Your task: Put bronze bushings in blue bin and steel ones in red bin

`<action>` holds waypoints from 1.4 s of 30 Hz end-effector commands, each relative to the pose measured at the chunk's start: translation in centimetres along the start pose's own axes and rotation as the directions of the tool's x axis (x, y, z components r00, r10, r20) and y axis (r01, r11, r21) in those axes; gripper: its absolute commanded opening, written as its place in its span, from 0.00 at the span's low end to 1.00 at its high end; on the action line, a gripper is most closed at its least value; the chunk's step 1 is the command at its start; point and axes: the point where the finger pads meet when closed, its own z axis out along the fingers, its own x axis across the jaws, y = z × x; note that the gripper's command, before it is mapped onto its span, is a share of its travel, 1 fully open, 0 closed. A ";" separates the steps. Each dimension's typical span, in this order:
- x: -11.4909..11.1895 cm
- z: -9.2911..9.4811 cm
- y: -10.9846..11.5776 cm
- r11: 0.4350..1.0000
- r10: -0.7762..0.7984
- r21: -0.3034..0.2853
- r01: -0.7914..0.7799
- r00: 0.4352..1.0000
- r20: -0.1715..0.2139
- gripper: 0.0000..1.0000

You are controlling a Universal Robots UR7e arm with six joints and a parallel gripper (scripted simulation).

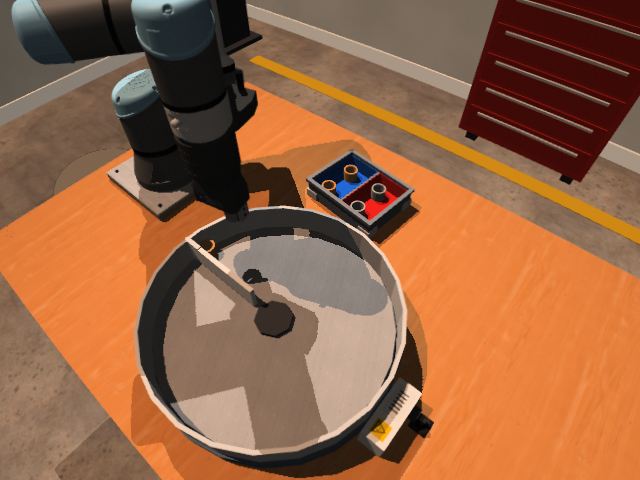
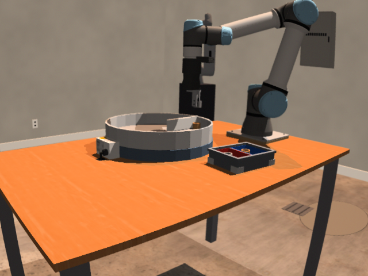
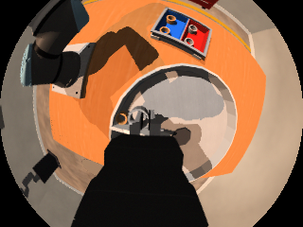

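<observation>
Risk of tilt or slip with the steel bushing (image 3: 131,114), apparently gripped off-centre by its wall in the closed tool (image 1: 237,212) (image 2: 196,103) (image 3: 146,115); perhaps clipping a neighbour on a poor descent into the red bin (image 1: 381,204) (image 2: 241,152) (image 3: 202,40). Arm reaching out from far left, wrist pointing down, fingers above the turntable's (image 1: 356,361) (image 2: 166,138) (image 3: 208,87) far-left rim, with a bronze bushing (image 1: 212,244) (image 2: 196,125) (image 3: 126,117) below, beside the divider (image 1: 227,268) (image 2: 181,123).

Three bronze bushings (image 1: 350,177) (image 2: 196,126) (image 3: 170,23) and three steel bushings (image 1: 378,196) (image 2: 228,153) (image 3: 192,32) (an even split) show.
</observation>
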 end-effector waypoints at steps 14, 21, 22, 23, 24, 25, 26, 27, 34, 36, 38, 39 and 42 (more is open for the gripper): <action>6.0 0.0 -9.3 0.907 -0.422 -0.001 0.422 0.907 0.001 0.00; 6.8 0.0 -10.4 0.883 -0.469 -0.001 0.469 0.883 0.001 0.00; 7.4 0.0 -11.4 0.861 -0.509 -0.001 0.509 0.861 0.001 0.00; 8.0 0.0 -12.4 0.836 -0.549 -0.001 0.549 0.836 0.001 0.00; 8.6 0.0 -13.4 0.809 -0.587 -0.001 0.587 0.809 0.001 0.00; 9.3 0.0 -14.4 0.782 -0.623 -0.001 0.623 0.782 0.001 0.00; 9.3 0.0 -14.4 0.781 -0.624 -0.001 0.624 0.781 0.001 0.00; 9.9 0.0 -15.4 0.751 -0.660 -0.001 0.660 0.751 0.001 0.00; 12.3 0.0 -19.2 0.623 -0.782 -0.001 0.782 0.623 0.001 0.00; 12.3 0.0 -19.2 0.623 -0.782 -0.001 0.782 0.623 0.001 0.00; 13.1 0.0 -20.4 0.579 -0.815 -0.001 0.815 0.579 0.001 0.00; 13.1 0.0 -20.4 0.579 -0.815 -0.001 0.815 0.579 0.001 0.00; 13.7 0.0 -21.4 0.540 -0.841 -0.001 0.841 0.540 0.001 0.00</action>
